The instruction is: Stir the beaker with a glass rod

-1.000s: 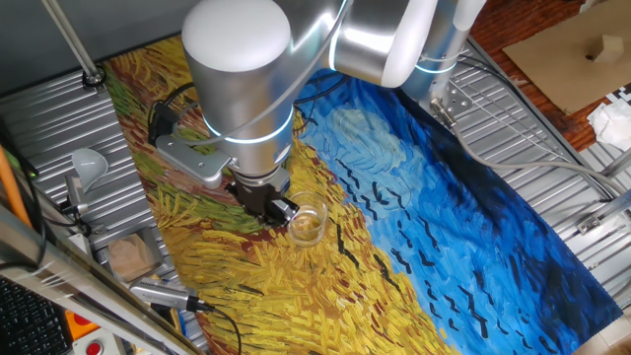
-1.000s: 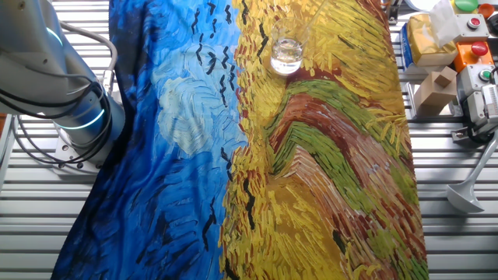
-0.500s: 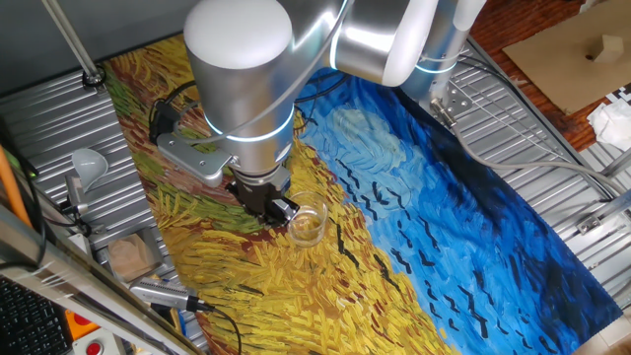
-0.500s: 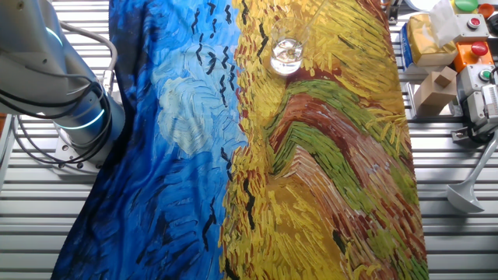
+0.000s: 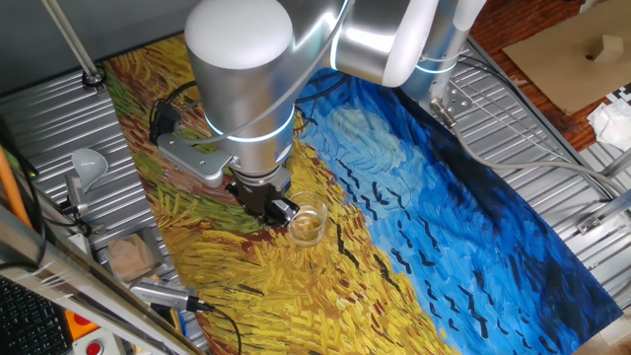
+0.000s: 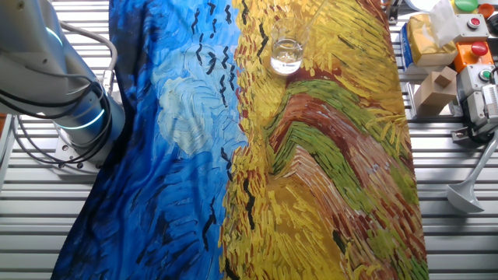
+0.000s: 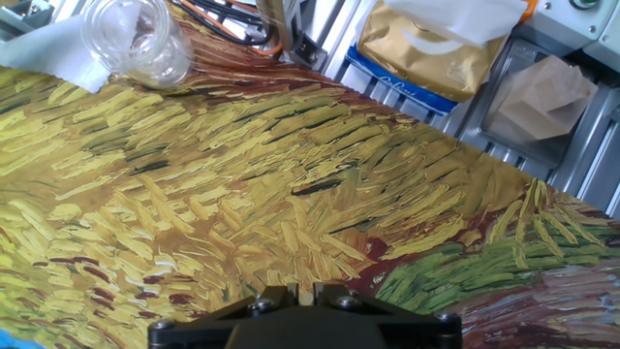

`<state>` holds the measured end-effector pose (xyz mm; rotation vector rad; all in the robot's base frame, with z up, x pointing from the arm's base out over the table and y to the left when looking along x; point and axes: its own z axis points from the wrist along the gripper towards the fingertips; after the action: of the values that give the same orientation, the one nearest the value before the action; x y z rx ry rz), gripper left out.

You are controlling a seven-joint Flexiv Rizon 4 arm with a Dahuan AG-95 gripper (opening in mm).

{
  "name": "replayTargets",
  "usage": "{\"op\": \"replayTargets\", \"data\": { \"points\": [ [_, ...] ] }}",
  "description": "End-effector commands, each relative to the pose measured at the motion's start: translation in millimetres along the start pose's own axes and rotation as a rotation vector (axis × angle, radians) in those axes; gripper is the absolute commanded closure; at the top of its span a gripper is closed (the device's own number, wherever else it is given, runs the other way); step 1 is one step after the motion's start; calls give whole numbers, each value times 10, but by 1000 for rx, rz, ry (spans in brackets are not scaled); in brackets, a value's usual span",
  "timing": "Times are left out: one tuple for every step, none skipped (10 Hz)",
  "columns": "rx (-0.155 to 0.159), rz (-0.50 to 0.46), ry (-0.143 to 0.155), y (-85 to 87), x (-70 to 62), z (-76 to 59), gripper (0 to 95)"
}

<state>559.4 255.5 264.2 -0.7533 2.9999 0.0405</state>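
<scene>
Gripper [image 5: 279, 209] hangs high over the painted cloth [image 5: 414, 207], away from the beaker [image 5: 308, 226]; its jaws are nearly closed. A thin glass rod [image 6: 305, 29] leans into the upright beaker on the yellow part of the cloth.

arm held high, gripper [image 5: 279, 209] (jaws nearly closed)

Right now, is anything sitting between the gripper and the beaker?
Nothing visible. The gripper is high up, away from the beaker, with only painted cloth around them. The white ladle stands well off to the side.
</scene>
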Motion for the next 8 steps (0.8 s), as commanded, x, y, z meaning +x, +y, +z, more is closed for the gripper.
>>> {"op": "replayTargets", "data": {
  "points": [
    [1,4,-4,8,-6,9,950],
    [0,6,-5,14,-12,13,950],
    [1,8,-7,24,-20,21,950],
    [1,11,-8,31,-25,26,950],
    [0,13,-9,37,-30,32,950],
    [0,15,-11,45,-36,38,950],
    [0,16,-11,48,-38,39,950],
    [0,16,-12,50,-39,42,950]
  ]
}}
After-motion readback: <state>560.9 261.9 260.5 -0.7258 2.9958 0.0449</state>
